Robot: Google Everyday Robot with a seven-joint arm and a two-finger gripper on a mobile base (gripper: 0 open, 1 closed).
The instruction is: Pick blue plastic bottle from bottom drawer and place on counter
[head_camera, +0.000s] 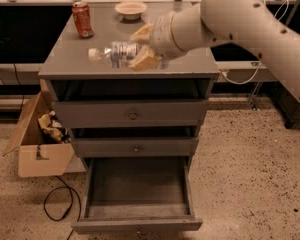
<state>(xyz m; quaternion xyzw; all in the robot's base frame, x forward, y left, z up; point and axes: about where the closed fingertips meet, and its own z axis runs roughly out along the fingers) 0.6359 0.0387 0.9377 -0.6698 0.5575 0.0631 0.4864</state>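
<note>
claw point(140, 48) clamps blue plastic bottle point(112, 54) over grey counter point(70, 54); speckled floor point(240, 174) below.

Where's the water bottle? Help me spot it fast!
Find the grey cabinet with three drawers; look at its counter. Near the front edge, the robot's tool grips the blue plastic bottle, sideways, white cap away from the tool. Unlike the red can and bowl at the back, it is clear and held.
</note>
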